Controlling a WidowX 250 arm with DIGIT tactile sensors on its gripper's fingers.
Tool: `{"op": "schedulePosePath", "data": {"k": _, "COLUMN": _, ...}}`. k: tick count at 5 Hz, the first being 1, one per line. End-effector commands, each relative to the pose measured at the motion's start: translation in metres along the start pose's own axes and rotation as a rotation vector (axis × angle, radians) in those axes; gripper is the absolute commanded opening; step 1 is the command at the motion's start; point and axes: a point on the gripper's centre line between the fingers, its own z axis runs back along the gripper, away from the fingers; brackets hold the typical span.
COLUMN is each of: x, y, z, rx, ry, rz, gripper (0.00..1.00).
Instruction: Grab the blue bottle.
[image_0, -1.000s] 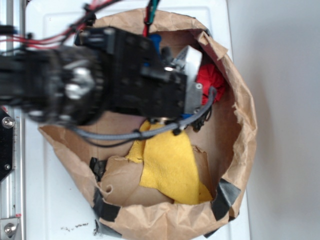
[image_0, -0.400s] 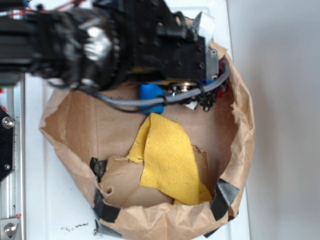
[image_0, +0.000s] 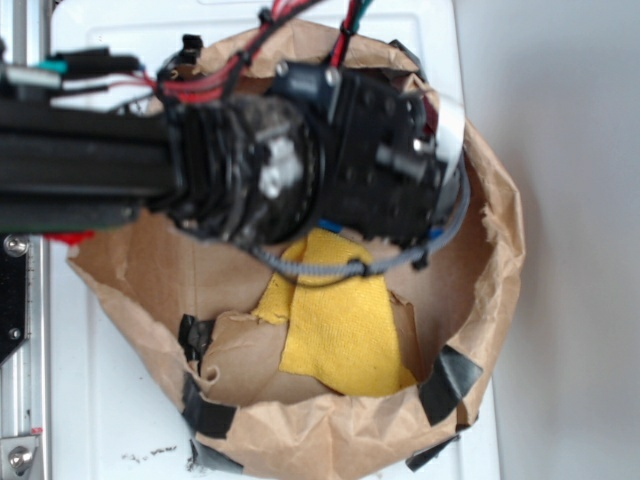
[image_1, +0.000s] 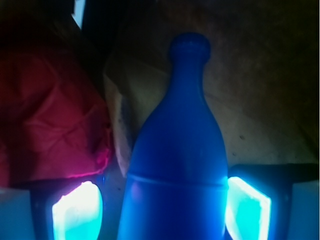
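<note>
The blue bottle (image_1: 177, 150) fills the middle of the wrist view, neck and cap pointing away, lying on the brown paper. My gripper (image_1: 162, 210) is open and straddles its body. The left pad (image_1: 77, 212) stands a clear gap away from the bottle, while the right pad (image_1: 247, 207) sits close against its side. In the exterior view the gripper (image_0: 420, 170) and the black arm cover the bottle, so it is hidden there.
A red wrinkly ball (image_1: 50, 110) lies just left of the bottle. A yellow cloth (image_0: 340, 320) lies below the gripper. All of it sits in a rolled-down brown paper bag (image_0: 490, 290) with raised walls, on a white surface (image_0: 110, 400).
The arm has swung down over the bottle, which showed beneath the wrist a moment ago and is now covered. The yellow cloth has not moved.
</note>
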Motion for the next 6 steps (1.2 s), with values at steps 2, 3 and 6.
{"op": "schedulePosePath", "data": {"k": 2, "x": 0.016, "y": 0.020, "z": 0.030, "rx": -0.073, "ry": -0.040, "rz": 0.017, "gripper": 0.00}}
{"op": "schedulePosePath", "data": {"k": 3, "x": 0.027, "y": 0.026, "z": 0.058, "rx": -0.103, "ry": 0.039, "rz": -0.069, "gripper": 0.00}}
{"op": "schedulePosePath", "data": {"k": 6, "x": 0.037, "y": 0.046, "z": 0.147, "rx": -0.068, "ry": -0.014, "rz": -0.190, "gripper": 0.00}}
